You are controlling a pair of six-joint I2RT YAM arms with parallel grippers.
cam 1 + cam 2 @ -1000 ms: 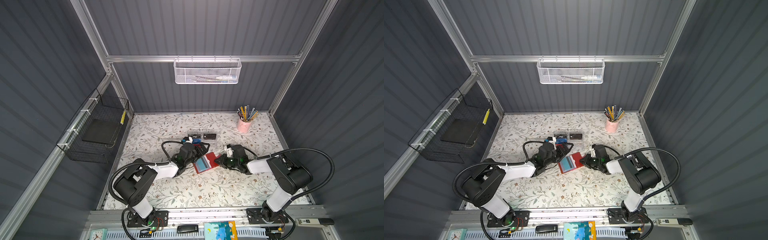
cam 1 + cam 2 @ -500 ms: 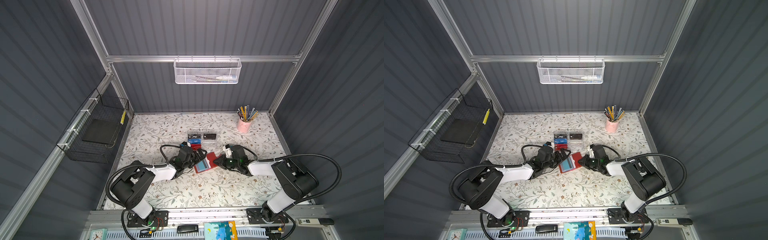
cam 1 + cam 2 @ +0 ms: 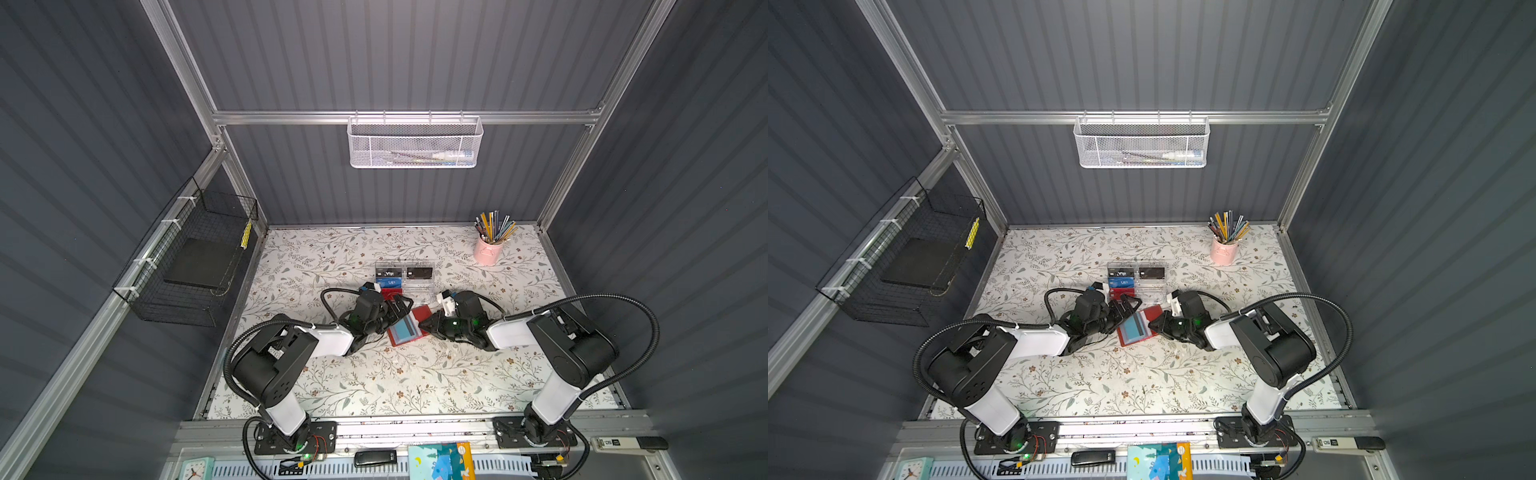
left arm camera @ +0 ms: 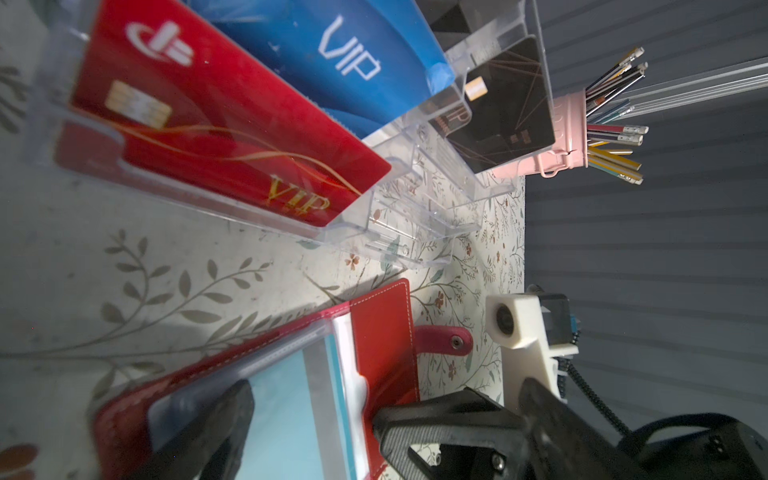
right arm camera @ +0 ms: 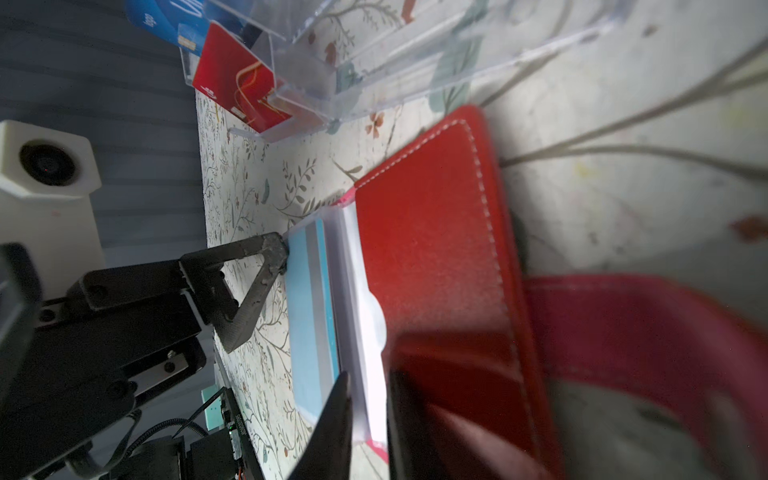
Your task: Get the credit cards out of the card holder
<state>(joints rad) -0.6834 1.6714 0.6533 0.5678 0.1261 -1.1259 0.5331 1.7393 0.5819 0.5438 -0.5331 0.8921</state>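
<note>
Left gripper (image 3: 402, 311) has pulled back from the acrylic rack (image 3: 405, 278), jaws wide apart.
Right gripper (image 3: 423, 325) moves over the red card holder (image 3: 420, 312) just beside the rack; light-blue credit cards (image 5: 307, 316) sleeved inside.

Top views look down; close wrist views share the card holder (image 4: 380, 328).

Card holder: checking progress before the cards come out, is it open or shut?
Open. The card holder lies spread on the table, clear sleeves facing up with a light-blue card showing.
</note>
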